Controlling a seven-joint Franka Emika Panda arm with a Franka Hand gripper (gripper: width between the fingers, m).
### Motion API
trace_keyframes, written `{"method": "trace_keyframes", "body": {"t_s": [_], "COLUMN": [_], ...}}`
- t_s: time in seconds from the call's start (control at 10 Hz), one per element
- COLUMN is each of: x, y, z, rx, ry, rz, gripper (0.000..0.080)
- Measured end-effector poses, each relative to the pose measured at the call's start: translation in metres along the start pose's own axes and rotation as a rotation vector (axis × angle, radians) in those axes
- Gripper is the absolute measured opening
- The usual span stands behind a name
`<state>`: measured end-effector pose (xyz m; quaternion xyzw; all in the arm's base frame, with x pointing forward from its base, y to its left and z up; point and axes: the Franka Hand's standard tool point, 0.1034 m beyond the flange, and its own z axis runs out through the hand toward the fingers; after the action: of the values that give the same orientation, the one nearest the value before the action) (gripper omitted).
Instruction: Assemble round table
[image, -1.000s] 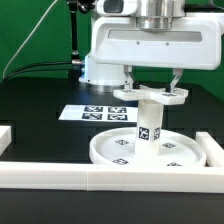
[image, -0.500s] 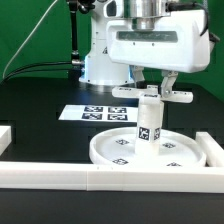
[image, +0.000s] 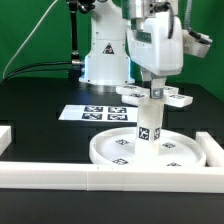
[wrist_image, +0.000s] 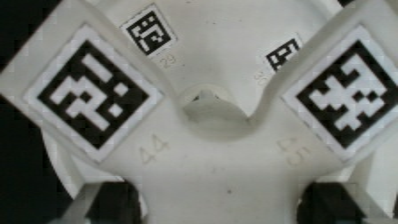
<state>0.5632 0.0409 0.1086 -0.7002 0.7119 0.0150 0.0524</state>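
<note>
The large rimmed round disc (image: 150, 152) lies on the black table near the front rail. A short tagged cylinder post (image: 147, 125) stands upright in its middle. On top of the post sits the four-armed cross piece (image: 158, 96), level. My gripper (image: 154, 88) comes straight down and is shut on the cross piece's middle. In the wrist view the cross piece (wrist_image: 214, 110) fills most of the picture, with tags on two of its arms and the post showing in the notch between those arms. My gripper (wrist_image: 231, 200) has a dark finger (wrist_image: 125, 198) pressed against each side of it. The disc and part of the post show there.
The marker board (image: 95, 113) lies flat behind the disc, toward the exterior view's left. A long white rail (image: 110, 179) runs along the front, with short white rails at the exterior view's right (image: 213, 148) and left (image: 5, 135). The arm's white base (image: 103, 60) stands behind.
My hand has turned about its vertical axis, from broadside to narrow side on, and the cross piece has turned with it on top of the post. The disc and post have stayed in place.
</note>
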Motion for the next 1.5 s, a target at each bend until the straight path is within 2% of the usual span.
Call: {"method": "trace_keyframes", "body": {"t_s": [0.4,0.5,0.6,0.7,1.0,1.2,1.3,1.4,1.5], "x": [0.0,0.0,-0.001,-0.002,-0.007,-0.007,-0.008,-0.011,-0.012], "y": [-0.001,-0.001,-0.001,-0.001,0.003,0.004,0.005,0.004,0.0], "z": [0.0,0.0,0.0,-0.001,-0.017,-0.014,-0.013,-0.013,-0.015], "rx": [-0.005,-0.005,-0.005,-0.001,0.024,0.02,0.003,-0.027,-0.026], "ry": [-0.008,-0.008,-0.011,-0.016,-0.045,-0.042,-0.04,-0.044,-0.048], "rz": [0.184,0.157,0.154,0.142,0.089,0.036,-0.11,-0.239,-0.324], "gripper": [0.0438,0.0498,0.0498,0.0618,0.0648,0.0649,0.0649,0.0649,0.0649]}}
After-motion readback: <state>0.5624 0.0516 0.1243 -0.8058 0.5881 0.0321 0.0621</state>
